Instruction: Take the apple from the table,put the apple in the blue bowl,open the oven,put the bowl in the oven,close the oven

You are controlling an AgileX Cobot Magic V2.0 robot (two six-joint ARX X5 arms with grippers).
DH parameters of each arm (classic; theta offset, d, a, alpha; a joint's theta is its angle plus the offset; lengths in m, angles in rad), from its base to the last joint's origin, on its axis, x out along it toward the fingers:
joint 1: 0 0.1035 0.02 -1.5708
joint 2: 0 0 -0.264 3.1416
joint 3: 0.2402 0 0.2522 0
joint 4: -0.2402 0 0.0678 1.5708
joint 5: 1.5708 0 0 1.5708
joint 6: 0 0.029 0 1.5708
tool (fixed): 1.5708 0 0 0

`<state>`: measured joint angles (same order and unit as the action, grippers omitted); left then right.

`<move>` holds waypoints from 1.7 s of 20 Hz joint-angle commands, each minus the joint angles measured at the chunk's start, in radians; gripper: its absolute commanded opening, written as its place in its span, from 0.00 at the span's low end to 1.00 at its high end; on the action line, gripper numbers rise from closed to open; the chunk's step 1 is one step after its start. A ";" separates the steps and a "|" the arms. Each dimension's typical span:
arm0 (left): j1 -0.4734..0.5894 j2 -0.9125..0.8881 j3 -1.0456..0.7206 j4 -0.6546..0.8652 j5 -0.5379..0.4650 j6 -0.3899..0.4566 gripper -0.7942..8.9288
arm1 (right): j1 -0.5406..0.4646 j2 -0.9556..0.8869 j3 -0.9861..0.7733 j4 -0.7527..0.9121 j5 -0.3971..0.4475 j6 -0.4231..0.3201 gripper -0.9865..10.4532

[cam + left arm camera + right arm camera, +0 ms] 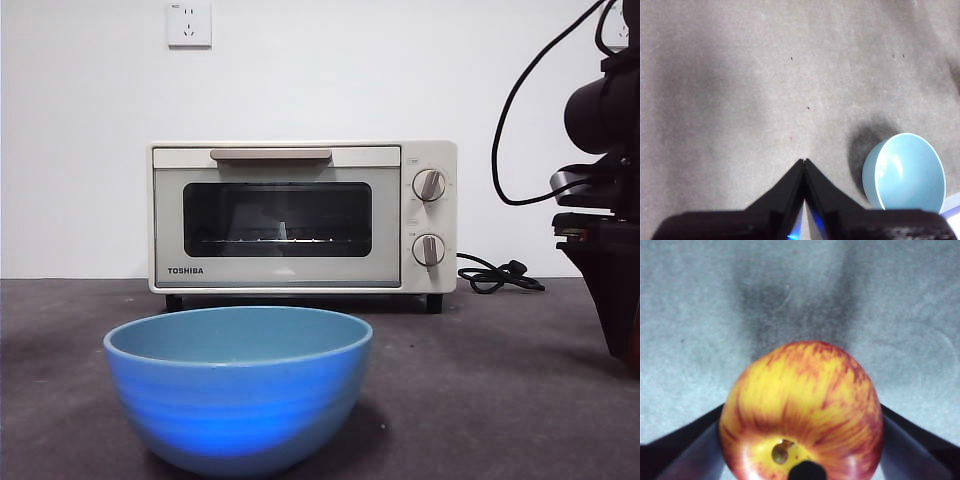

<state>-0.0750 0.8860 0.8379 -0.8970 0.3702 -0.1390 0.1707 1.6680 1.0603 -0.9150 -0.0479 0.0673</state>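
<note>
On my right wrist feed the apple fills the space between the two black jaws of the right gripper — one jaw is at each flank of the fruit, and they are still closing on the apple. The fruit is streaked red over yellow, with its stem end turned toward the camera. Beyond it I see only the grey table and a dark shadow on it; the apple rests on the surface.

In the front view that arm shows as a big dark shape at the right edge of the picture, with cables looping above it. The apple itself is hidden there.

The blue bowl stands upright near the front edge of the table, nothing visible in it. The oven sits well behind it, toward the table's back edge — door shut, handle across the top of the door, two knobs down its right side, black cord coiled on the table just beside it.

My left gripper has its jaws pressed together at the tips and holds nothing. It hangs over bare table, with the blue bowl off to one side, apart from it.
</note>
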 commanded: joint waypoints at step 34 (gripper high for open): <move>-0.003 0.050 0.000 0.082 0.003 0.019 0.08 | 0.854 0.069 0.253 0.082 -0.070 0.300 0.08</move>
<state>-0.0750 0.9344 0.8379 -0.8211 0.3702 -0.1310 1.0225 1.7298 1.3056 -0.8383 -0.1211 0.3599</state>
